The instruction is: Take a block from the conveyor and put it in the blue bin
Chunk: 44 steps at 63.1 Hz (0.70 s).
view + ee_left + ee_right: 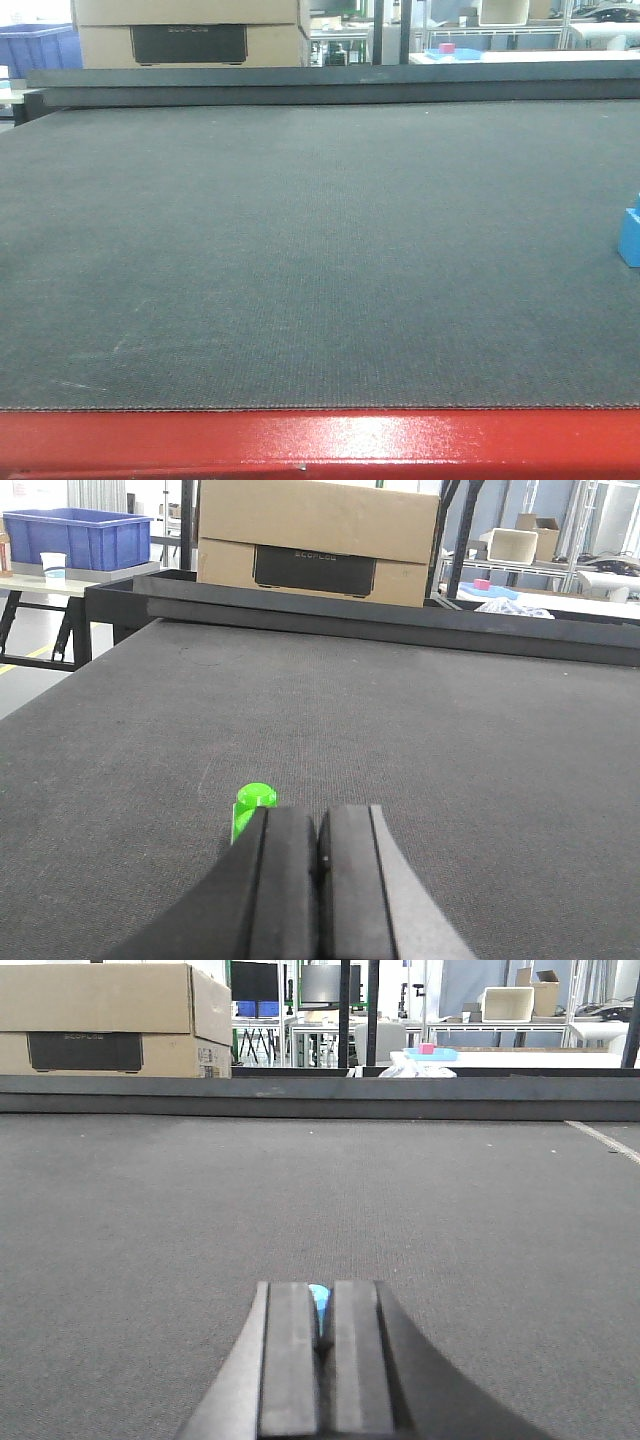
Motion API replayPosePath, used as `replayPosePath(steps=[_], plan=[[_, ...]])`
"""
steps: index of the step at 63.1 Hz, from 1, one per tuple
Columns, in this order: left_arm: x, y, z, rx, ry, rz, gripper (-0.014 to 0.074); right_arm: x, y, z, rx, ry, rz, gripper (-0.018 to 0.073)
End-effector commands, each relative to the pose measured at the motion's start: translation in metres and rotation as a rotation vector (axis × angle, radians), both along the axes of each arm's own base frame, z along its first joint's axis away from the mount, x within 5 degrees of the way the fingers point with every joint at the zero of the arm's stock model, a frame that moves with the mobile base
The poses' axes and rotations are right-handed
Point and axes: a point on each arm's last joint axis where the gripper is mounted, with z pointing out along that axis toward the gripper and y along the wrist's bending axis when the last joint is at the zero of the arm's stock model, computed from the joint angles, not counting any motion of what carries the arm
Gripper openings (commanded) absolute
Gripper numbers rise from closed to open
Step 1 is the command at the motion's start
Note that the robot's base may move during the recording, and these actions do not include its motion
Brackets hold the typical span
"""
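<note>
barely started: block (629, 235) sits loose on the belt (300, 250), left fingers (290, 880) and right fingers (290, 1360) both pressed together. grab and bin (75, 540) drop not done yet.

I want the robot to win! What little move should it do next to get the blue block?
Probably open the right gripper: the block sits free at the conveyor's right side, and that gripper's jaws look closed.

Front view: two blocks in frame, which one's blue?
The block on the conveyor, cut off by the right edge. The other block, far behind on a blue dish, is red.
</note>
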Motion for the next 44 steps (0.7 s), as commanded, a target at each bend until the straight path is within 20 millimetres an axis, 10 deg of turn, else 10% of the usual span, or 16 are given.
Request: replayPosePath(steps=[1, 44], plan=[[-0.001, 0.000, 0.003, -0.011, -0.026, -0.006, -0.0111, 0.000, 0.000, 0.002, -0.005, -0.023, 0.000, -0.0162], [-0.001, 0.000, 0.007, -0.012, -0.075, -0.008, -0.0111, -0.002, 0.000, 0.014, 0.009, -0.160, -0.003, -0.0162]])
